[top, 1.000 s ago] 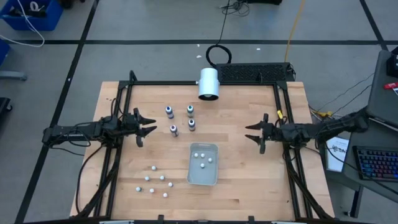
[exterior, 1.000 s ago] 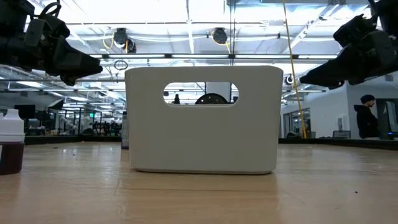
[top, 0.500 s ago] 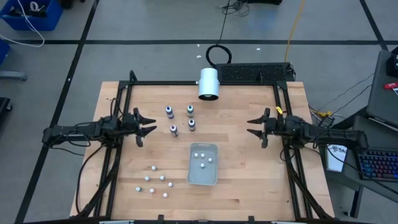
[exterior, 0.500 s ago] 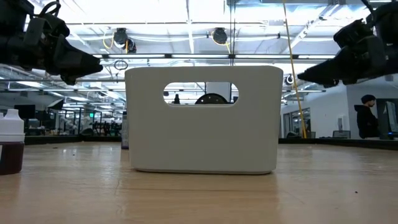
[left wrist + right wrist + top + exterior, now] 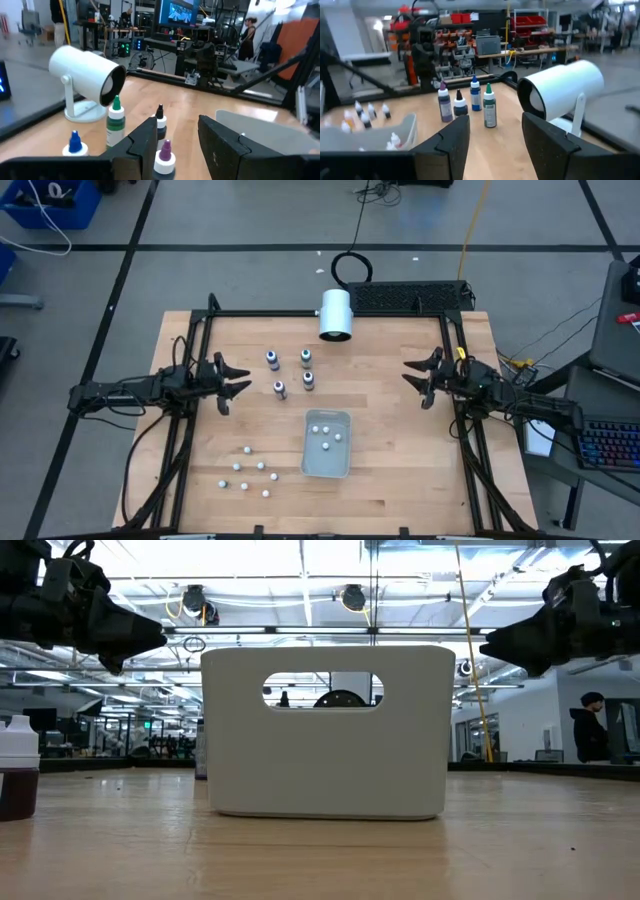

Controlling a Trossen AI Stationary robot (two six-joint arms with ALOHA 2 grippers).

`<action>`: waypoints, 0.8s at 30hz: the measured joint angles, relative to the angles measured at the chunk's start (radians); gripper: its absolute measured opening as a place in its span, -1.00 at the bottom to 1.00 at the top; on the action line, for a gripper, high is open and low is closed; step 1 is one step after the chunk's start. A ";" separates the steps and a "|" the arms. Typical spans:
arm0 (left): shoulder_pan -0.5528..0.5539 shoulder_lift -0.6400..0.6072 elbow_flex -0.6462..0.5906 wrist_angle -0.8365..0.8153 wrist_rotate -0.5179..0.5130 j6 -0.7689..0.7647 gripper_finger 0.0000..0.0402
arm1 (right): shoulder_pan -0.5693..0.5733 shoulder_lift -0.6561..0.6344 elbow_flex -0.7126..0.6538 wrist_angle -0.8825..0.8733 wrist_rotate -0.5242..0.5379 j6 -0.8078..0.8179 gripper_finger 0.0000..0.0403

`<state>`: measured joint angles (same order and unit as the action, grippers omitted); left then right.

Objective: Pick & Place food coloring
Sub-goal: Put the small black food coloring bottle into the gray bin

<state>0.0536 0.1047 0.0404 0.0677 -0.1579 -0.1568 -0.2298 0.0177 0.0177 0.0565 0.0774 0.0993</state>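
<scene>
Four small food coloring bottles stand upright on the wooden table (image 5: pixel 400 470), left of its middle: blue cap (image 5: pixel 272 359), green cap (image 5: pixel 306 357), purple cap (image 5: pixel 279 389), dark cap (image 5: pixel 308 380). My left gripper (image 5: pixel 246 380) hovers level just left of them, open. In the left wrist view (image 5: pixel 177 122) the purple-capped bottle (image 5: pixel 164 155) shows beyond the gap between its fingers, untouched. My right gripper (image 5: pixel 408 376) hovers level and open near the table's right side, facing the bottles (image 5: pixel 489 107) from a distance.
A white bin (image 5: pixel 327 443) sits near the table's middle, with a few small white-capped things in it. Several more of these (image 5: pixel 245 470) lie left of it. A white cylinder on a stand (image 5: pixel 335 313) sits at the far edge. Black rails (image 5: pixel 200 350) line the left and right sides.
My right gripper has swung toward the table's far edge, staying level above the table and open, and now points toward the bottles.
</scene>
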 joint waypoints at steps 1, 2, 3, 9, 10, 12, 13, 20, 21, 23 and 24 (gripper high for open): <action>0.000 0.000 0.000 0.000 0.000 -0.030 -0.27 | 0.000 0.000 0.000 0.000 0.000 0.022 -0.16; 0.000 0.000 0.000 0.000 0.001 -0.056 -0.27 | 0.000 0.000 0.000 0.000 0.000 0.038 -0.16; 0.000 0.000 0.000 0.000 0.001 -0.072 -0.27 | 0.000 0.000 0.000 0.000 0.000 0.048 -0.16; 0.000 0.004 0.022 -0.075 0.075 -0.160 -0.27 | 0.000 0.000 -0.001 0.001 0.000 0.053 -0.16; 0.000 0.017 0.048 -0.118 0.087 -0.172 -0.27 | 0.000 0.000 -0.001 0.001 0.000 0.053 -0.16; 0.000 0.060 0.113 -0.198 0.062 -0.230 -0.26 | 0.000 0.000 -0.002 0.001 0.000 0.053 -0.16; 0.000 0.092 0.151 -0.235 0.044 -0.263 -0.26 | 0.000 0.000 -0.002 0.001 0.000 0.053 -0.16; -0.047 0.487 0.514 -0.530 0.152 -0.452 -0.13 | 0.000 0.000 -0.002 0.002 0.000 0.053 -0.16; -0.068 0.557 0.567 -0.585 0.177 -0.469 -0.12 | 0.000 0.000 -0.002 0.002 0.000 0.053 -0.16; -0.125 0.703 0.674 -0.692 0.208 -0.470 -0.13 | 0.000 0.000 -0.002 0.002 0.000 0.053 -0.16; -0.158 0.773 0.726 -0.742 0.212 -0.454 -0.15 | 0.000 0.000 -0.002 0.002 0.000 0.053 -0.16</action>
<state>-0.1039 0.8779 0.7666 -0.6739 0.0537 -0.6113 -0.2295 0.0177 0.0154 0.0589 0.0772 0.1524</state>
